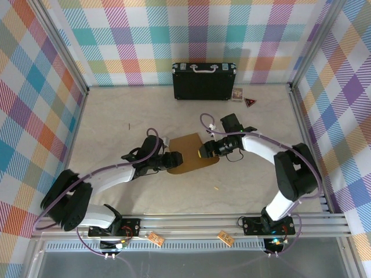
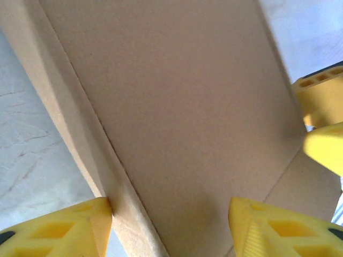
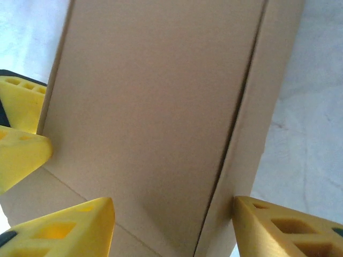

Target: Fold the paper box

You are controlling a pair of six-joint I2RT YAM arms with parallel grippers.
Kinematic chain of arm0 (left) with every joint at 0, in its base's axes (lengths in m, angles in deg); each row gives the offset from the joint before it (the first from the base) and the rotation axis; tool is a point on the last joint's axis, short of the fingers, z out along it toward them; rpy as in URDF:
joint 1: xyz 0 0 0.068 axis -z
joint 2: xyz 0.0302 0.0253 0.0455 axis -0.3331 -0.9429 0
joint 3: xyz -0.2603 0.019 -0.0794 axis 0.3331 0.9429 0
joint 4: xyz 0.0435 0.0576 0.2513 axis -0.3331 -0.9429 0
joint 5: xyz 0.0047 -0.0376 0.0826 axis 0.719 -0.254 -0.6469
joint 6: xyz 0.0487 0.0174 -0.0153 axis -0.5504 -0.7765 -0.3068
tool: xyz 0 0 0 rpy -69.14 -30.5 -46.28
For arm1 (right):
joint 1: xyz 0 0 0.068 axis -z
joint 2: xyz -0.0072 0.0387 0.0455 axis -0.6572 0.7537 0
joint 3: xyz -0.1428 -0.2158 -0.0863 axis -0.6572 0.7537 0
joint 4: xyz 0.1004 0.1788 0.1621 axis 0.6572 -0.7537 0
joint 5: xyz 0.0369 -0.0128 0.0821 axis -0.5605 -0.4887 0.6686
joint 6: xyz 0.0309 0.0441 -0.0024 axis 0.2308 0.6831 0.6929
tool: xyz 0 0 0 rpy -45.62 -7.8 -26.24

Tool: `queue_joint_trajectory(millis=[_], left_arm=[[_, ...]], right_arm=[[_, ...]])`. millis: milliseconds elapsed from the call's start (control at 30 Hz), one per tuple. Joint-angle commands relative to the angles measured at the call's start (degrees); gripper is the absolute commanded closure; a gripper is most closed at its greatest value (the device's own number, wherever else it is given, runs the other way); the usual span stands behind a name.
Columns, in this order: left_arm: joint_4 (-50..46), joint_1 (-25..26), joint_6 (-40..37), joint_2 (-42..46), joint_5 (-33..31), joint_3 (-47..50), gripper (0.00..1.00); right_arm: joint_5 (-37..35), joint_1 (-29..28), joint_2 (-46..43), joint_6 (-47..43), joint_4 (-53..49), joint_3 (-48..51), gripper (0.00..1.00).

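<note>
Brown corrugated paper box (image 1: 191, 155), centre frame, both ends hidden by left gripper (image 1: 173, 160) and right gripper (image 1: 207, 149), jaws half-wide, not clamping its panels; interior indiscernible.

Bright, even light from above floods the top view. The arms cast only faint, soft shadows on the pale bench (image 1: 116, 121), and the black case (image 1: 203, 81) at the back shows a small gleam on its handle. In both wrist views the paper box (image 2: 182, 107) sits too close for focus, soft and grainy, darkening toward the lower frame, while the bench beyond bleaches toward white.
</note>
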Motion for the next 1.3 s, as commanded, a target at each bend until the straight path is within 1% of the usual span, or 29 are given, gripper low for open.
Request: queue_joint_trajectory(millis=[0, 200, 333, 500, 600, 733, 867, 1067, 1267], left_arm=[[-3.22, 0.60, 0.84, 5.41, 2.01, -1.61, 0.40], [-8.36, 0.54, 1.00, 12.14, 1.81, -3.11, 0.36], [-11.37, 0.61, 0.98, 15.13, 1.13, -3.75, 0.35], [-12.74, 0.57, 2.10, 18.87, 2.66, -3.99, 0.33], [-12.67, 0.58, 2.97, 20.38, 2.45, -3.70, 0.34], [-12.33, 0.54, 3.70, 19.93, 2.94, -3.80, 0.36], [-13.02, 0.57, 3.07, 17.90, 2.73, -4.38, 0.40], [-14.17, 0.53, 4.18, 14.84, 4.37, -5.13, 0.45], [-14.77, 0.42, 5.24, 15.39, 3.13, -5.76, 0.45]], right_arm=[[7.26, -0.48, -5.01, 2.57, 1.26, 1.41, 0.39], [9.56, -0.48, -11.26, 6.39, 1.82, 2.78, 0.37], [10.69, -0.48, -14.97, 8.25, 2.29, 3.31, 0.35], [13.34, -0.52, -18.79, 10.68, 2.78, 4.37, 0.33], [13.92, -0.52, -19.30, 13.06, 4.69, 5.58, 0.34], [15.21, -0.48, -18.90, 15.70, 7.52, 6.30, 0.35], [13.74, -0.49, -17.95, 15.08, 6.39, 5.35, 0.36], [14.81, -0.48, -16.94, 16.63, 5.28, 5.31, 0.36], [15.29, -0.44, -17.41, 17.41, 4.82, 5.01, 0.36]])
